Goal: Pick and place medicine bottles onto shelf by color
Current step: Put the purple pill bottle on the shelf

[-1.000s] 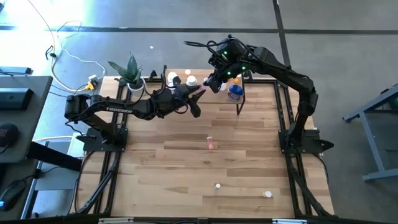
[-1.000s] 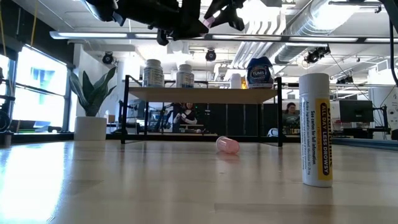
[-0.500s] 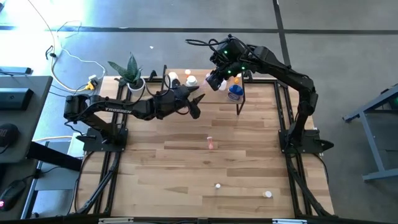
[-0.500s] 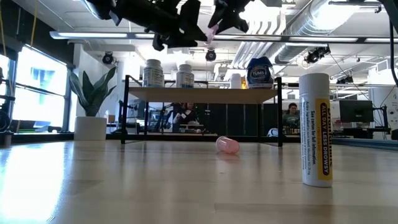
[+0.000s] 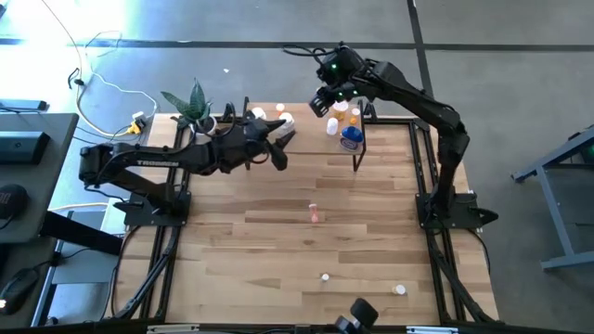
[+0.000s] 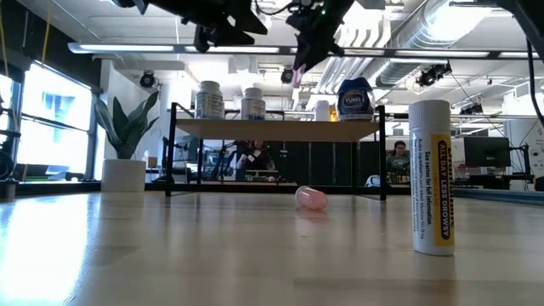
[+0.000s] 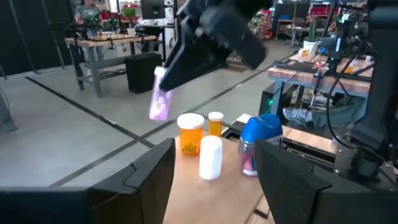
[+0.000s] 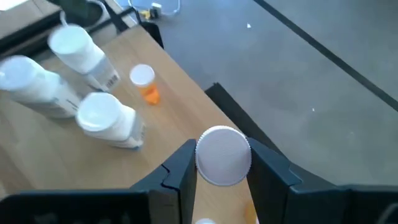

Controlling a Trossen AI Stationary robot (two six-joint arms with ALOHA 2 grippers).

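My right gripper (image 5: 320, 102) hangs above the shelf (image 6: 276, 128), shut on a pink bottle (image 7: 158, 104) with a white cap (image 8: 222, 155). My left gripper (image 5: 283, 139) is open and holds nothing, just left of the shelf's middle and at about the same height as the right one. Standing on the shelf board are white bottles (image 5: 262, 116) at its left end, then orange ones (image 7: 190, 132), a white one (image 7: 211, 157) and a squat blue one (image 5: 351, 137) toward its right end. My right gripper pinches the pink bottle between its two fingers at the cap end (image 7: 161, 74). The fingers slant down from above and run roughly along the bottle. The pink body (image 7: 158, 109) sticks out below the fingertips, lifted clear above the shelf.
A pink bottle (image 5: 315, 214) lies on its side mid-table. Small white bottles (image 5: 325, 276) (image 5: 399, 289) stand near the front edge, one tall with a yellow label (image 6: 431, 177). A potted plant (image 5: 197, 113) stands at the far left. People sit in the room behind.
My left gripper has opened, let go of the pink bottle and drawn back toward the table's left edge. My right gripper keeps the bottle. It has moved toward the far edge, over the shelf, and tipped so that the bottle points down and hangs lower.
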